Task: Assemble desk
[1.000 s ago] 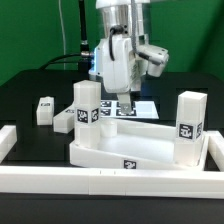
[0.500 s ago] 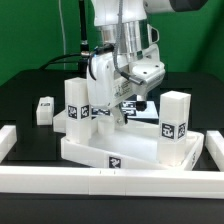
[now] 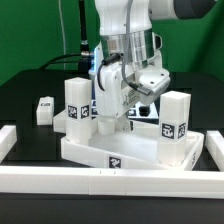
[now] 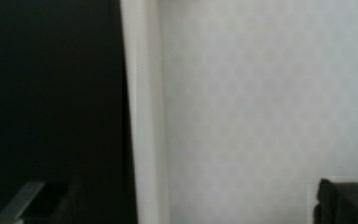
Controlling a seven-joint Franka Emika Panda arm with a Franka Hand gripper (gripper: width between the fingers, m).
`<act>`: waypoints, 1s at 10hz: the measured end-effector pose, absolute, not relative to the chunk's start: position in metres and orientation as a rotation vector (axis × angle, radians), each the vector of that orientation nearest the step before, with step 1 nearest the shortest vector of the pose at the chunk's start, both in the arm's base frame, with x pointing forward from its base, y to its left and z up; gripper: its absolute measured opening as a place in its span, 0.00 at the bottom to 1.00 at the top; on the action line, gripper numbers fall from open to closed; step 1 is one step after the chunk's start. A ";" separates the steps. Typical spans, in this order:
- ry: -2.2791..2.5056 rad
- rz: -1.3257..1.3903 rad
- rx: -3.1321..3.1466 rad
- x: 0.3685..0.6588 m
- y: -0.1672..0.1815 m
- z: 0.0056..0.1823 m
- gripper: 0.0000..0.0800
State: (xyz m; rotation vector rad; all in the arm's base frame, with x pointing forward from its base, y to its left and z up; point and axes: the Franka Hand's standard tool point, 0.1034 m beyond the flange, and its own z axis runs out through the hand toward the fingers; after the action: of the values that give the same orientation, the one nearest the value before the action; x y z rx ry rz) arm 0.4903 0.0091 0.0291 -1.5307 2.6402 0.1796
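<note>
The white tray-like tabletop (image 3: pixel 130 152) lies in the middle of the black table. One white leg (image 3: pixel 76 100) stands upright at its corner on the exterior view's left, and another leg (image 3: pixel 175 116) stands at its corner on the exterior view's right. A third leg (image 3: pixel 43 110) lies loose on the table, further to the exterior view's left. My gripper (image 3: pixel 108 120) is low over the tabletop's back part, between the two standing legs. In the wrist view the gripper (image 4: pixel 186 203) is open, with a blurred white surface (image 4: pixel 247 100) between the fingers. Which part that surface belongs to I cannot tell.
Long white border rails run along the front (image 3: pixel 100 182) and the side on the exterior view's right (image 3: pixel 214 150), with a rail end (image 3: pixel 8 140) on the exterior view's left. The marker board (image 3: pixel 145 110) lies behind the tabletop. A green backdrop closes the back.
The tabletop with its two standing legs has shifted toward the exterior view's left. My gripper has moved lower and turned; its jaws stay wide apart.
</note>
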 end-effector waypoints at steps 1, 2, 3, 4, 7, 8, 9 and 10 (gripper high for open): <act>2.645 0.190 -1.540 0.488 0.010 0.026 0.81; 2.648 0.233 -1.567 0.485 0.015 0.020 0.81; 2.650 0.250 -1.573 0.486 0.016 0.017 0.81; 2.651 0.250 -1.574 0.486 0.016 0.017 0.80; 2.652 0.250 -1.573 0.486 0.016 0.016 0.34; 2.652 0.250 -1.574 0.485 0.016 0.016 0.34; 2.653 0.251 -1.574 0.485 0.016 0.016 0.17; 2.642 0.253 -1.592 0.484 0.017 0.016 0.09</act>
State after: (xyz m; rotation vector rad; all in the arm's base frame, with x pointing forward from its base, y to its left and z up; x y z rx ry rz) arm 0.4839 0.0169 0.0158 -1.5918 2.6424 0.2527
